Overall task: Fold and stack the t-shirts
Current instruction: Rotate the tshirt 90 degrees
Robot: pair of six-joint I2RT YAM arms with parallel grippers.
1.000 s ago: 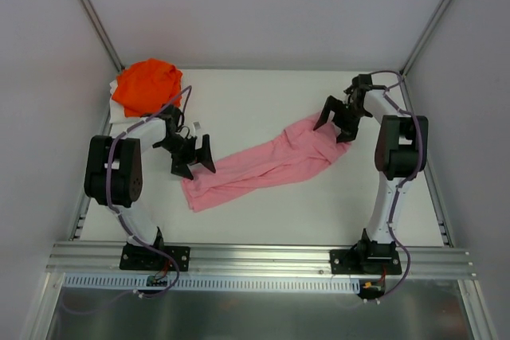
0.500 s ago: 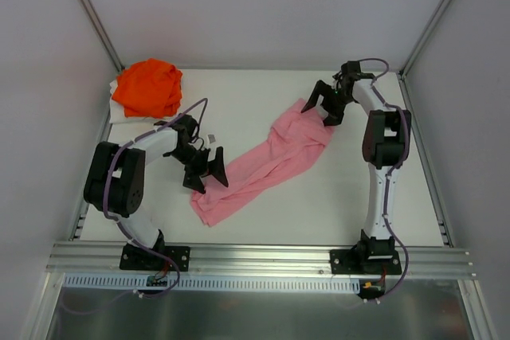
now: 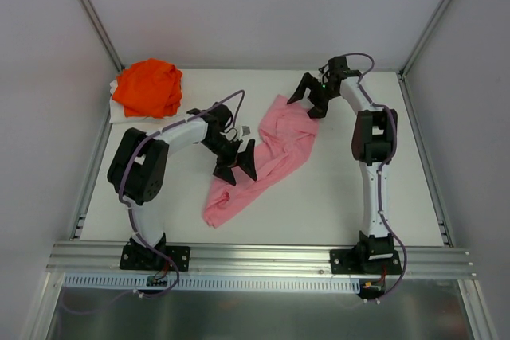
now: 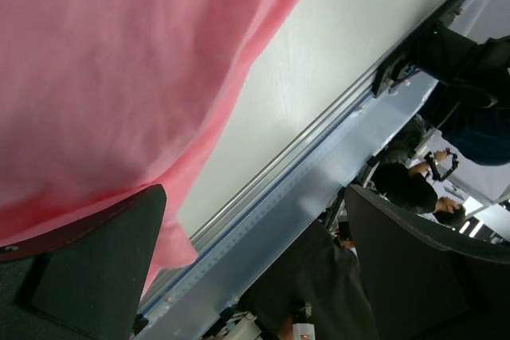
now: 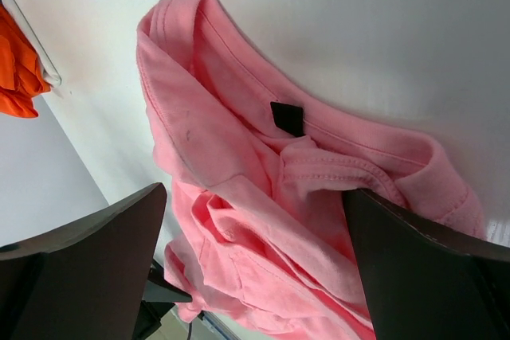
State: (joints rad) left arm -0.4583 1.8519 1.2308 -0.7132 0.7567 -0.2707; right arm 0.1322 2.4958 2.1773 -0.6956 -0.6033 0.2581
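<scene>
The left claw (image 3: 237,171) is wide open and holds nothing. It hangs over the middle of the pink t-shirt (image 3: 267,153). In its own camera the pink cloth fills the space by one finger, and the other finger sticks out past the edge of the cloth. I cannot tell if a finger touches the cloth. The right claw (image 3: 307,103) is wide open too and holds nothing. It is just above the far end of the pink t-shirt, where the neck is. A small black tag (image 5: 287,115) on the neck shows between its two fingers. The pink t-shirt lies crumpled in a long strip on the white table (image 3: 335,197), from the right claw, under the left claw, and on toward the arm bases. The orange t-shirt (image 3: 147,87) is folded up in the far corner, well to the left of the left claw and apart from the pink one.
</scene>
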